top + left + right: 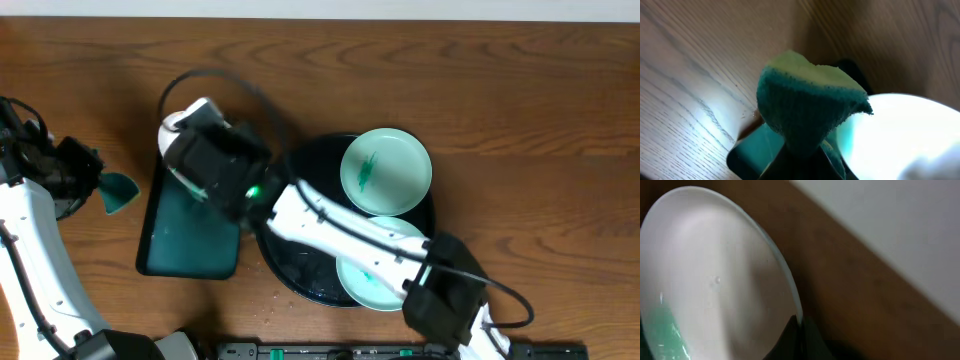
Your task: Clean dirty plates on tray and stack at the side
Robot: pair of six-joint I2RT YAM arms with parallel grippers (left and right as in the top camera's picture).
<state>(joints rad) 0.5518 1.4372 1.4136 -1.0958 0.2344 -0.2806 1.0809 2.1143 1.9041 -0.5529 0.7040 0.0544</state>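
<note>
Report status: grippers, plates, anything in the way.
Left gripper shut on sponge. Right gripper shut on white plate rim, by teal tray. Two smeared mint plates on black tray; right arm crosses the near one.

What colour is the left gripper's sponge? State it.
The sponge is dark teal, pale yellow-green on top; best in left wrist view.

2 plates lay on the round tray: the far plate at its back-right rim, the near plate just in front of that. Left of the round tray sat the rectangular tray, with the third plate above its far end. The sponge was further left.
</note>
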